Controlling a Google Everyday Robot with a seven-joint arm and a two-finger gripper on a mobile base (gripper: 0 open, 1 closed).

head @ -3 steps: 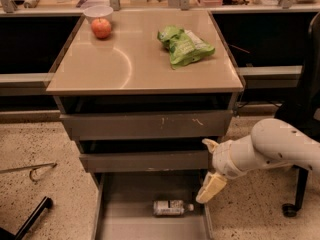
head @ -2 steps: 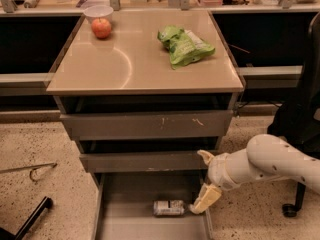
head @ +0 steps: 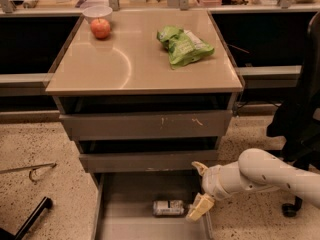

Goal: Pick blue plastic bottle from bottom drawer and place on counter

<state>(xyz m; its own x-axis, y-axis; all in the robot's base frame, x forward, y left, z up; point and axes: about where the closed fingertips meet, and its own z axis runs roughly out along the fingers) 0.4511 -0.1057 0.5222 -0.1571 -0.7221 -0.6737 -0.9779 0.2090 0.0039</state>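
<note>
The blue plastic bottle (head: 168,207) lies on its side on the floor of the open bottom drawer (head: 127,224), toward the right side. My gripper (head: 197,191) reaches in from the right on a white arm, low over the drawer's right part, just right of the bottle. Its two pale fingers (head: 200,207) are spread apart, one near the middle drawer's front, one beside the bottle's right end. It holds nothing. The beige counter (head: 135,64) tops the cabinet above.
A green snack bag (head: 184,45) lies on the counter's right part. A red apple (head: 100,28) and a white bowl (head: 97,12) sit at its back left. A black chair (head: 300,114) stands at the right. A black bar (head: 30,219) lies on the floor at left.
My gripper has moved left and down, from beside the drawer's right wall to close by the bottle's right end. The bottle has not moved.
</note>
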